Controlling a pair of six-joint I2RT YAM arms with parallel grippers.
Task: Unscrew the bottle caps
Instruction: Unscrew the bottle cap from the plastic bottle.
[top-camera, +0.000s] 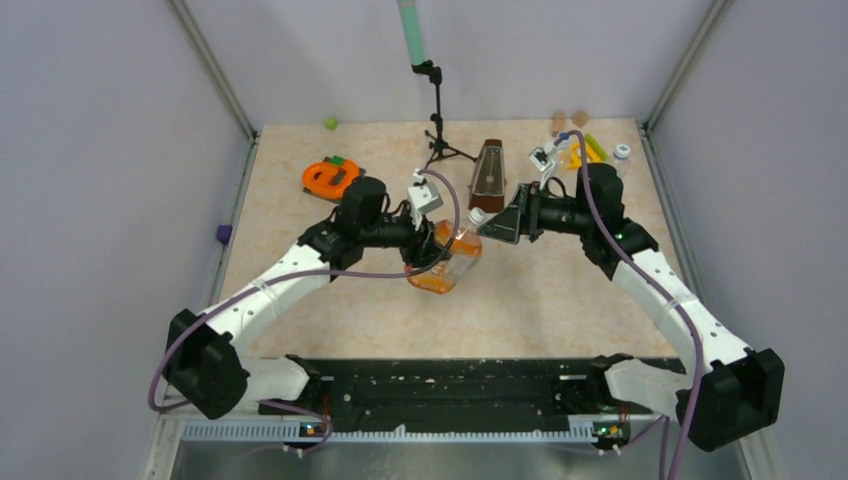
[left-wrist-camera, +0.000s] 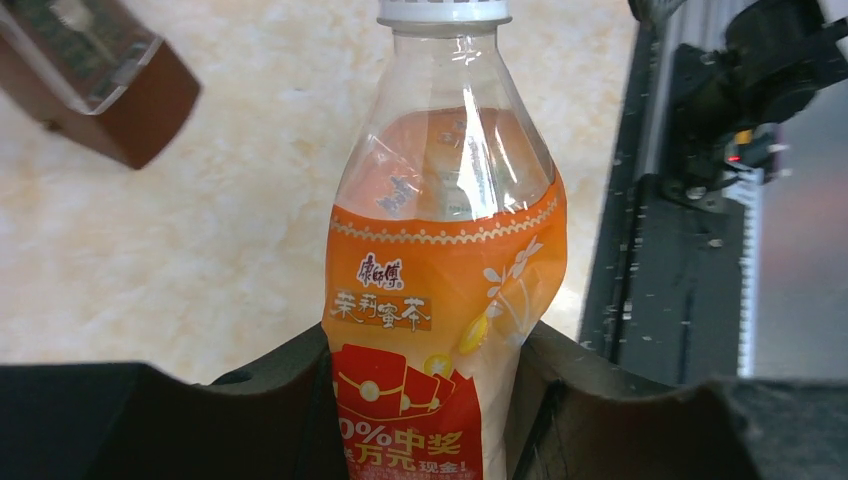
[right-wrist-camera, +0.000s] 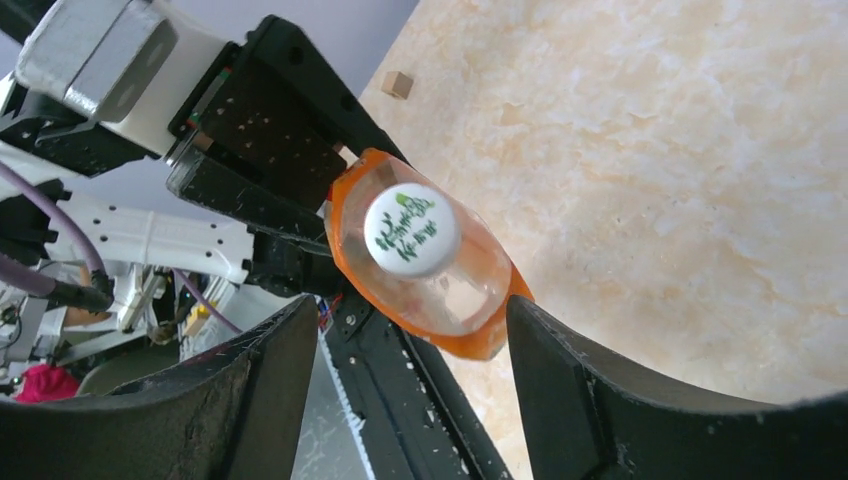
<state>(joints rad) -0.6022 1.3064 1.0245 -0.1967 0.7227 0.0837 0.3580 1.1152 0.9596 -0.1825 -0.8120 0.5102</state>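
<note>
The bottle (top-camera: 452, 264) is held tilted above the table (top-camera: 560, 300), near its middle, clamped round the body by the left gripper (top-camera: 426, 248). The white cap (right-wrist-camera: 411, 229) is on and is flanked by the right gripper (right-wrist-camera: 410, 315), jaws spread wide, no contact seen. The metronome (top-camera: 488, 172) is just behind.
</note>
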